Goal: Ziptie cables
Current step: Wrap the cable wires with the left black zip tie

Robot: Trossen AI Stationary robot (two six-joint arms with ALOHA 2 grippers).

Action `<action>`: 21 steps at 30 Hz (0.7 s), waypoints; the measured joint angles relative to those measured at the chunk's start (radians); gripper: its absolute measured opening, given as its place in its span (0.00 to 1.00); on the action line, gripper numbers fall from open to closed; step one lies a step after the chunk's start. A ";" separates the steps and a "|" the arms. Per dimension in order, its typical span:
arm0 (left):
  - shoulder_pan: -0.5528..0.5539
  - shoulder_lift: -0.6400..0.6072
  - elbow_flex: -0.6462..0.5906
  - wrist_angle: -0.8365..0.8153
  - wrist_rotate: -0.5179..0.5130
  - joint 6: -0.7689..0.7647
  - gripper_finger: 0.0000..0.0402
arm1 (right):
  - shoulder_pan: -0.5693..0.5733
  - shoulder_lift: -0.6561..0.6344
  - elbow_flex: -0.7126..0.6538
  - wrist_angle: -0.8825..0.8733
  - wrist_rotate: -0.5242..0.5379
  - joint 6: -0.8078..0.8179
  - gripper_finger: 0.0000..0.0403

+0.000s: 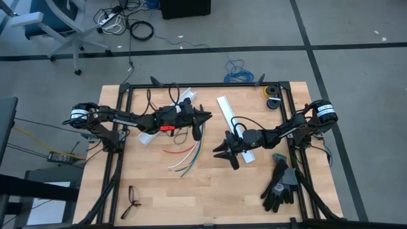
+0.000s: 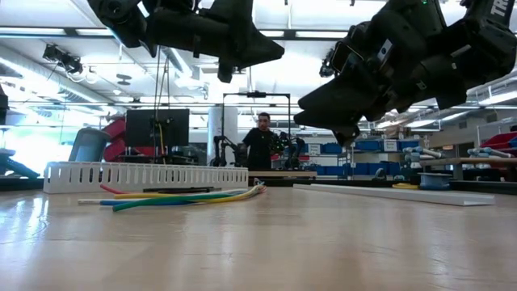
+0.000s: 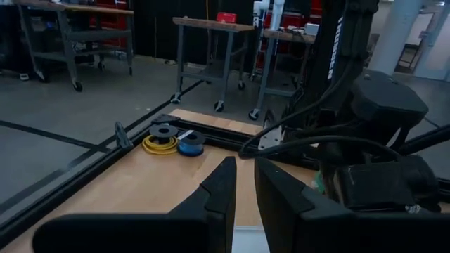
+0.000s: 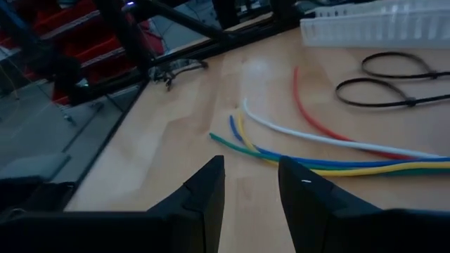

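While loose, cables (image 1: pixel 184 156) fanned lengthwise

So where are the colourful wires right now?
In the high view, the cables lie loose on the wooden table, left of centre, below the left gripper and left of the right gripper, which hovers near them.

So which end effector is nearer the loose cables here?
Left, though it's close. The left end effector hangs above the table just beyond the cables, near their far end. The right end effector hangs off to their side, past the wire tips.
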 joint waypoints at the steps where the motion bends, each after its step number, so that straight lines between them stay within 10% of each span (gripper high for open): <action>1: 0.000 0.000 0.000 -0.016 0.000 -0.003 0.15 | 0.000 0.000 0.000 0.000 0.021 -0.007 0.31; 10: -0.001 0.000 0.000 -0.427 -0.140 0.025 0.14 | -0.002 0.000 0.000 -0.148 0.345 0.081 0.23; 21: -0.014 -0.071 -0.008 -0.744 -0.327 -0.029 0.05 | -0.185 -0.021 0.153 -0.618 0.182 0.205 0.03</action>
